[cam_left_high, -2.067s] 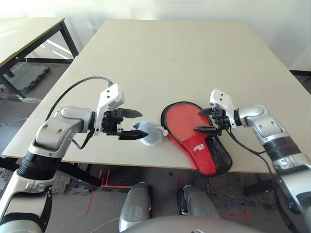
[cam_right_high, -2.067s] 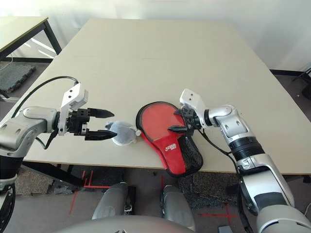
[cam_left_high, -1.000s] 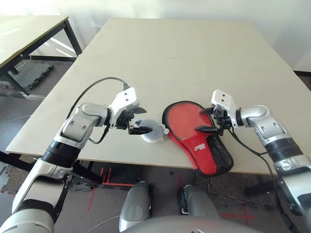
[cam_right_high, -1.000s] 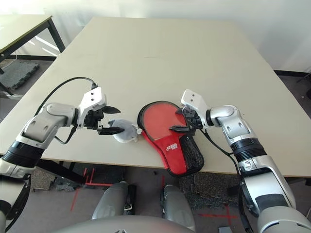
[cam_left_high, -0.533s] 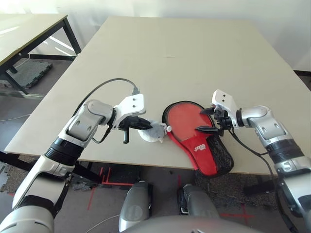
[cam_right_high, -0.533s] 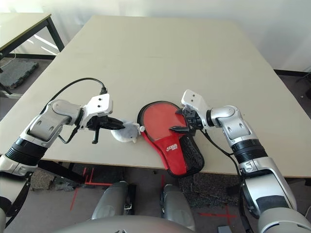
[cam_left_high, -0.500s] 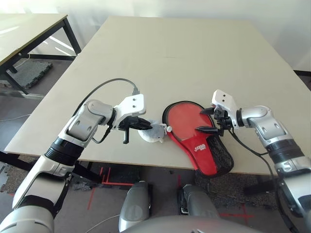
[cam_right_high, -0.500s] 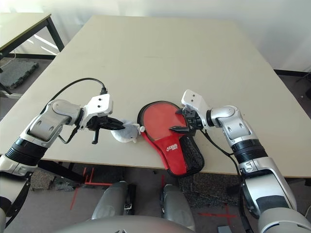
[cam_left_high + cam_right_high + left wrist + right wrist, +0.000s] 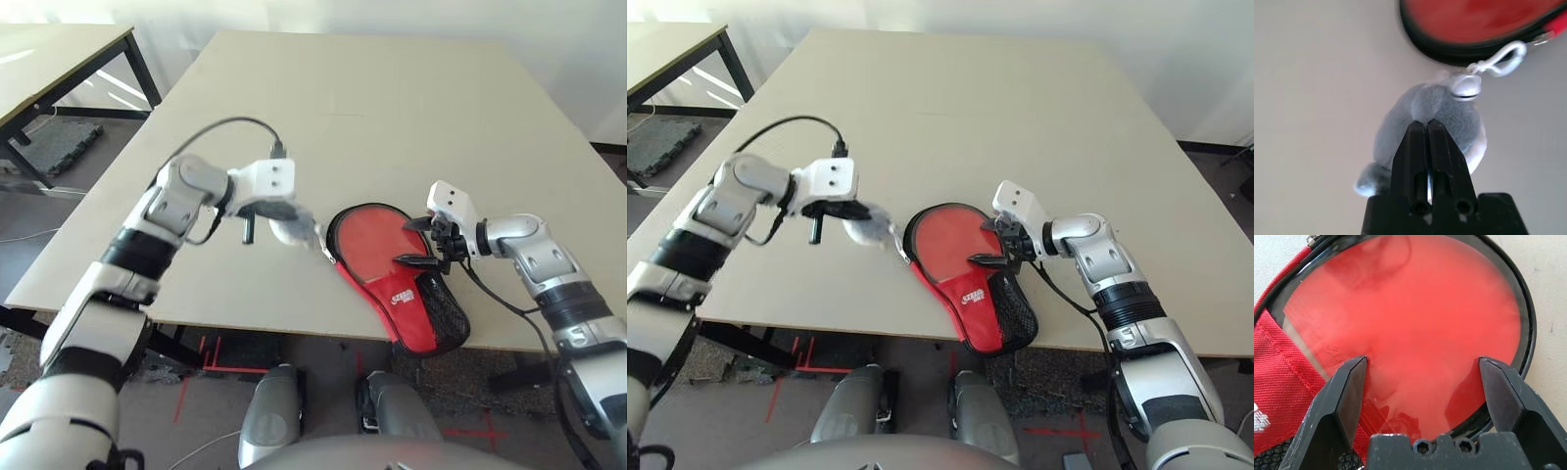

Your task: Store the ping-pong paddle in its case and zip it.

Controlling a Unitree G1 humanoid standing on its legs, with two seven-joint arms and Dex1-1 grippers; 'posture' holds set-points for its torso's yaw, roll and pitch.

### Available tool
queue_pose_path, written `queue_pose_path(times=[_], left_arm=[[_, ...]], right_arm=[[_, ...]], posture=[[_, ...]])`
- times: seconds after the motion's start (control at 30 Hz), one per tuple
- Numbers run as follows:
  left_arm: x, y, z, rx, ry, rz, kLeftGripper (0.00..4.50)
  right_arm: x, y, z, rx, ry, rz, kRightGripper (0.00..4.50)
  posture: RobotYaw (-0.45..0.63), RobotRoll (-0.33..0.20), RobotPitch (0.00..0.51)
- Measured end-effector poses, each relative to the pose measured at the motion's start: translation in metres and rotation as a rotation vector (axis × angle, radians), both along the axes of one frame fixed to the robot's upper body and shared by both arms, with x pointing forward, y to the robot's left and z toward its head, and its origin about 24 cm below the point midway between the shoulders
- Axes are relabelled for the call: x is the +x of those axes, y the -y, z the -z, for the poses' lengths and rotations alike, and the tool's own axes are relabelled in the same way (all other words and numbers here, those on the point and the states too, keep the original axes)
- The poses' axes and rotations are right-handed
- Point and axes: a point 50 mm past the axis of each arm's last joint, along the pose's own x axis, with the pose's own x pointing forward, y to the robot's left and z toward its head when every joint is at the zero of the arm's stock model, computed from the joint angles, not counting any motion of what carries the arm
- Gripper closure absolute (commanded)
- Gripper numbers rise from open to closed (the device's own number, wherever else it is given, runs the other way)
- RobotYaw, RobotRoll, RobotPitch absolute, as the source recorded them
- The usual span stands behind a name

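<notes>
The case lies near the table's front edge, with its red logo flap and mesh pocket toward me. Inside its black zipper rim shows the ping-pong paddle's round red face; the handle is hidden. My right gripper hovers open just above that face, one finger on each side. A small grey-and-white plush toy hangs by a white clip from the case's zipper. My left gripper is shut on this toy, held just left of the case's rounded end.
The beige table stretches wide and bare behind the case. The case's mesh end reaches the front edge. A second table stands off to the far left, with floor between.
My left gripper closed on the grey toy, then lifted it up and toward the far side, tugging the clip at the case's rim. The right arm has stayed put.
</notes>
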Motion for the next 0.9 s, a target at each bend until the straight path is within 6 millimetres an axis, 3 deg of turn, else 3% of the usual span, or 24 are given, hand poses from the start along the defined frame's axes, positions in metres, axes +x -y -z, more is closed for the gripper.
queue_pose_path(times=[0.23,0.5,0.9], left_arm=[[0.025,0.021,0.002,0.101,0.135,0.023,4.47],[0.041,0.036,0.004,0.127,0.234,-0.04,4.47],[0.053,0.089,-0.01,0.002,0.589,-0.153,4.47]], right_arm=[[-0.001,-0.001,0.002,0.013,0.005,0.012,0.0],[-0.002,-0.004,0.003,0.031,0.015,0.018,0.0],[-0.009,-0.003,0.002,0.05,0.028,0.044,0.0]], posture=[[0.08,0.0,0.083],[0.06,0.0,0.089],[0.0,0.0,0.102]])
